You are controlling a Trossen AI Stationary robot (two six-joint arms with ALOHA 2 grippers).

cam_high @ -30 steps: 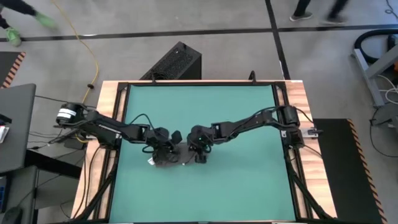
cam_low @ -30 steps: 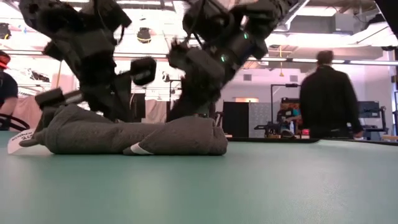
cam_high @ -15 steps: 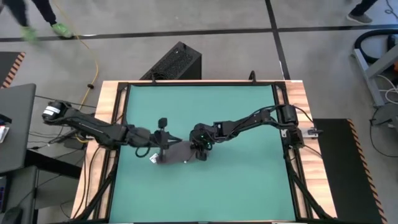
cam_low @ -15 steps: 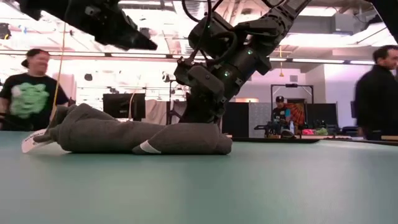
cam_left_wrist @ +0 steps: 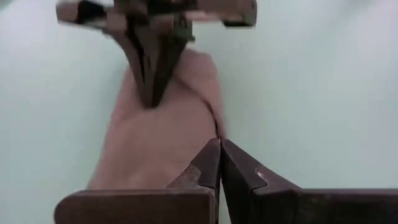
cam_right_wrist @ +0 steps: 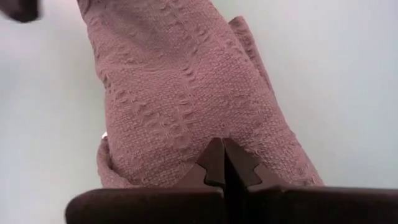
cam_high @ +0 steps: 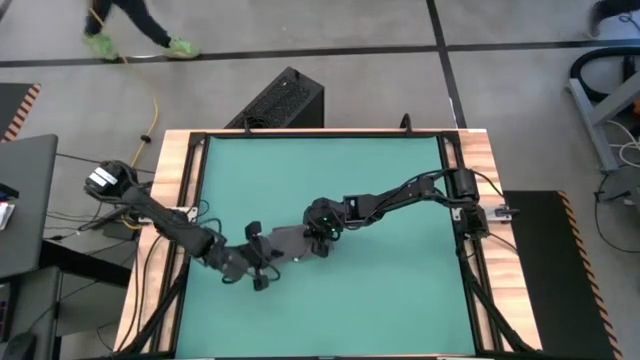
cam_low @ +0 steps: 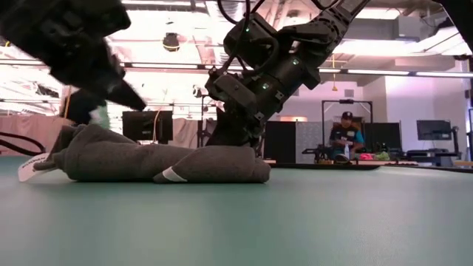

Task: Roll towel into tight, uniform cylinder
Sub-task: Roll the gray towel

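The dark grey towel (cam_high: 287,243) lies as a loose, lumpy roll on the teal mat (cam_high: 380,180), running left to right in the low view (cam_low: 148,162). A white tag (cam_low: 26,168) sticks out at its left end. My right gripper (cam_high: 321,237) is shut and rests on the roll's right end. My left gripper (cam_high: 256,264) is shut and hovers above the roll's left part. In its wrist view (cam_left_wrist: 219,149) the tips appear over the towel's edge (cam_left_wrist: 158,143). My right gripper presses its shut fingertips (cam_right_wrist: 214,157) down into the top of the roll near its right end (cam_right_wrist: 205,124). It comes from above, slanting in from the table's right. The cloth creases in at the tips, and the roll lies on the mat. My left gripper does not touch the towel.
The mat is bordered by a black frame and wooden edges (cam_high: 195,150). Bare mat lies to the far side and to the right of the towel (cam_high: 400,270). Beyond the table a person sits in the room (cam_low: 344,137).
My left gripper has lifted off the roll's left end and now hovers above the roll's left part. The towel's left end has sagged a little. My right gripper has stayed on the right end.
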